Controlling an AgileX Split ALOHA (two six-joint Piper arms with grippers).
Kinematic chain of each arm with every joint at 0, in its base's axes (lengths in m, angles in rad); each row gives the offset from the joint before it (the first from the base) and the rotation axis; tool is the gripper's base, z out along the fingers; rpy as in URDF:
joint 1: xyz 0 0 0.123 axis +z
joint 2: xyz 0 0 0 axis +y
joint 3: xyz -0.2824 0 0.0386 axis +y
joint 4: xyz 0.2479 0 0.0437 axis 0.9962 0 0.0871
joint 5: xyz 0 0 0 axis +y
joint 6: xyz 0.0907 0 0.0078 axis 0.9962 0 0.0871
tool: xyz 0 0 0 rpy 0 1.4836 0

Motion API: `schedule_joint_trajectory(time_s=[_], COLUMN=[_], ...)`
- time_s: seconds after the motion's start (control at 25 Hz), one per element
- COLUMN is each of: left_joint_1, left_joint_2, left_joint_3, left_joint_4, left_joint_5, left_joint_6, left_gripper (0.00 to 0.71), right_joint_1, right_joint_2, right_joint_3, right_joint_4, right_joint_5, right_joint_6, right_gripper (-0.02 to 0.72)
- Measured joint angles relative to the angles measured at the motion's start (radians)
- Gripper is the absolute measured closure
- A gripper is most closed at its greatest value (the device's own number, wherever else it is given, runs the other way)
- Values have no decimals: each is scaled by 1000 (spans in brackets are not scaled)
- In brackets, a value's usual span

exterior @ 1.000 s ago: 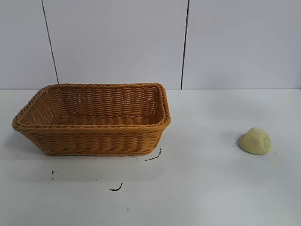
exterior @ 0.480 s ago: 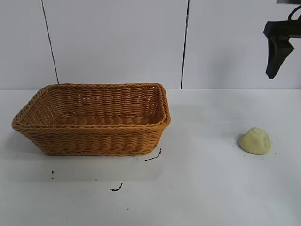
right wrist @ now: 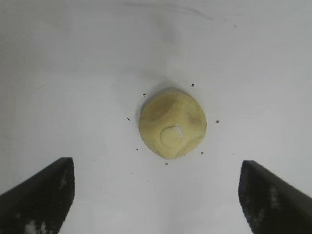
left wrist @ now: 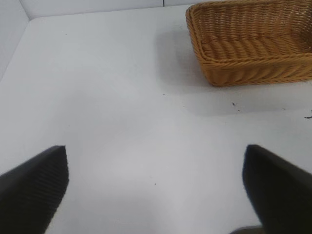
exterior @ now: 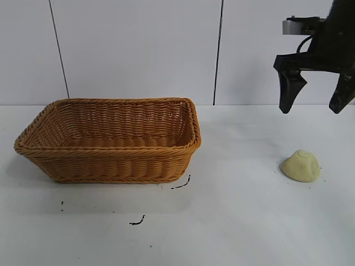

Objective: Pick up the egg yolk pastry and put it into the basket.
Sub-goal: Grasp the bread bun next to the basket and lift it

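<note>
Basket (exterior: 108, 141) sits on the white table (exterior: 233, 221), well apart from the egg yolk pastry (exterior: 300, 165), nothing between them. Right gripper (exterior: 315, 105) hangs above the pastry, fingers spread wide and empty, pointing down at it. Left gripper (left wrist: 156, 187), also spread, is parked beyond the basket, far from the pastry.

The right gripper (exterior: 315, 105) is matte black, with two tapering, wedge-like fingers (exterior: 288, 91) under a black wrist block; a black arm section rises above it. The left gripper (left wrist: 156, 187) shows dark, finely ribbed pads (left wrist: 34, 183).
</note>
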Motion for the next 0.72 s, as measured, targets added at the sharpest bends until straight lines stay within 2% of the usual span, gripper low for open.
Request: schedule_joint_trajectory(time_s=[0.2,0.72], left_joint_1=[0,0], left_joint_2=[0,0], left_joint_3=[0,0], left_joint_4=[0,0], left_joint_5=[0,0], left_joint_6=[0,0], left_gripper=[14,14], right_joint_1=[-1,-1], right_joint_2=[50,235], right_joint_3=[0,0], right_joint_4=[-31,-31], right_joint_5=[-1,-84], right_joint_6=[23,30], right_gripper=[50,51])
